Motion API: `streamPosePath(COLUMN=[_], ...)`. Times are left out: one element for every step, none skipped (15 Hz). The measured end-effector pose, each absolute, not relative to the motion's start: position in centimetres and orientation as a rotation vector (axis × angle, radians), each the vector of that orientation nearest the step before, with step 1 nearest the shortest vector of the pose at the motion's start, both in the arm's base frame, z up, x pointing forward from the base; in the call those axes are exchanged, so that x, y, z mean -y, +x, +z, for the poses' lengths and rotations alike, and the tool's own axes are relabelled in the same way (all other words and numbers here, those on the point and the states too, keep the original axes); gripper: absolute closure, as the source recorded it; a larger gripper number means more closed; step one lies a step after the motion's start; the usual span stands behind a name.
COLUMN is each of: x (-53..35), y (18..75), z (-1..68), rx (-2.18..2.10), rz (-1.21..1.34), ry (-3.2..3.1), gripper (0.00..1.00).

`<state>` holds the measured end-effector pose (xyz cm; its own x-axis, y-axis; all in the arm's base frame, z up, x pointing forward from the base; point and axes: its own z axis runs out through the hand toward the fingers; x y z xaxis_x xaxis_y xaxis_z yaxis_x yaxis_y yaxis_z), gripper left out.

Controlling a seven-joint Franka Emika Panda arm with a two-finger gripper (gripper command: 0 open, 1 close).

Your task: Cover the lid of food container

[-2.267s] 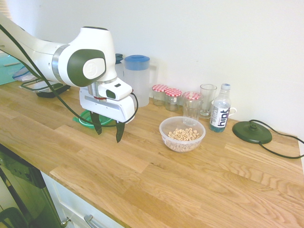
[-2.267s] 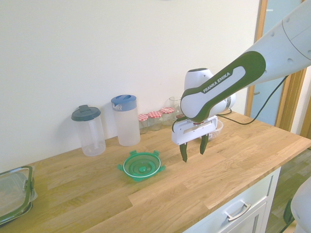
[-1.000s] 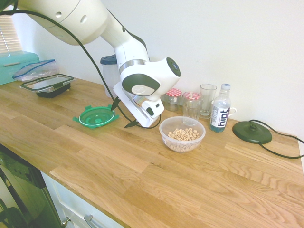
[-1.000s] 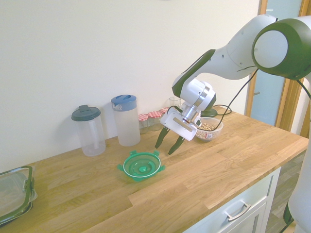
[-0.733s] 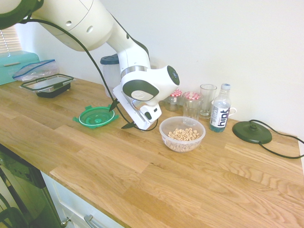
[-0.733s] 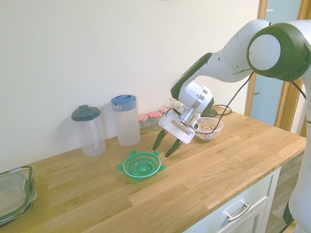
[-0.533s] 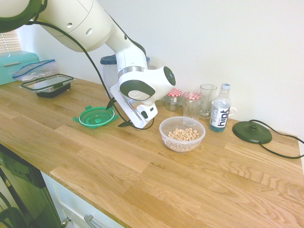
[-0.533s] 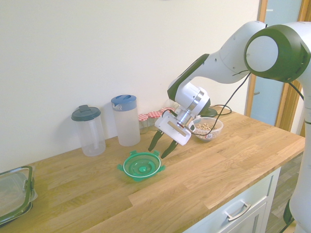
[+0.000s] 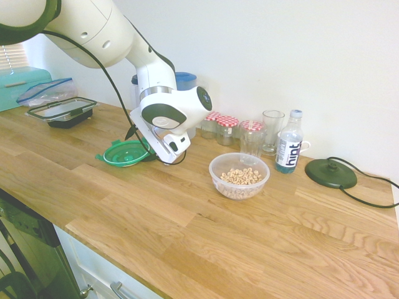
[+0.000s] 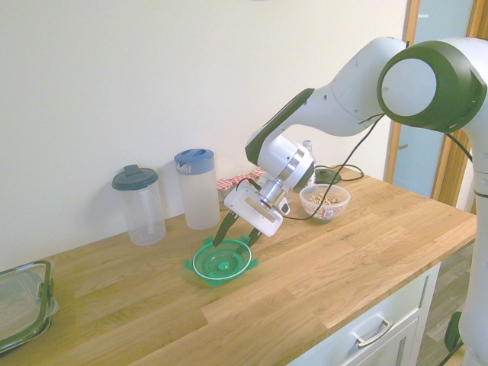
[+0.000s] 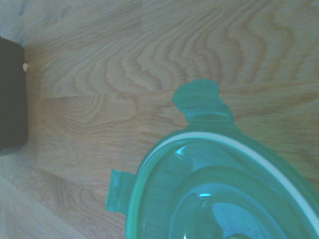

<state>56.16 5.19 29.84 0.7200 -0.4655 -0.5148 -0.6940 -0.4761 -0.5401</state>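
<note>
Approaching round green plastic lid (image 10: 222,261), just below parted pincer (image 10: 235,238); next, lower, close on rim.

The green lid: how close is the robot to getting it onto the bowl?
Not far along. Nothing looks finished: the bowl is uncovered, its cereal in plain view. In hand is the approach: the open hand is at the lid, which lies on the counter, not gripped. Left to do: grip the lid, carry it over and set it on the bowl.
</note>
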Motion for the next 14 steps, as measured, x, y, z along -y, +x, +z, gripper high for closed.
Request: streamPosePath(x=[-5.29,-5.31,-5.31,-5.3,-5.27,-5.25,-5.25,-5.22,-5.05,-4.92,-4.78,-4.64,-4.53,-4.42], y=[56.16,56.17,56.17,56.17,56.17,56.18,56.19,56.19,56.21,56.21,56.2,56.18,56.17,56.15], z=[29.84,29.83,29.83,29.83,29.83,29.83,29.84,29.8,29.63,29.48,29.34,29.21,29.1,29.0], rx=[-0.877,-0.879,-0.88,-0.882,-0.888,-0.894,-0.895,-0.896,-0.901,-0.905,-0.908,-0.909,-0.908,-0.909], rz=[0.384,0.385,0.385,0.386,0.389,0.392,0.394,0.394,0.396,0.398,0.4,0.402,0.404,0.405], ry=[-2.159,-2.158,-2.157,-2.157,-2.155,-2.152,-2.152,-2.154,-2.153,-2.152,-2.152,-2.156,-2.161,-2.165], gripper=[1.0,1.0,1.0,1.0,1.0,1.0,1.0,1.0,1.0,1.0,1.0,1.0,1.0,1.0])
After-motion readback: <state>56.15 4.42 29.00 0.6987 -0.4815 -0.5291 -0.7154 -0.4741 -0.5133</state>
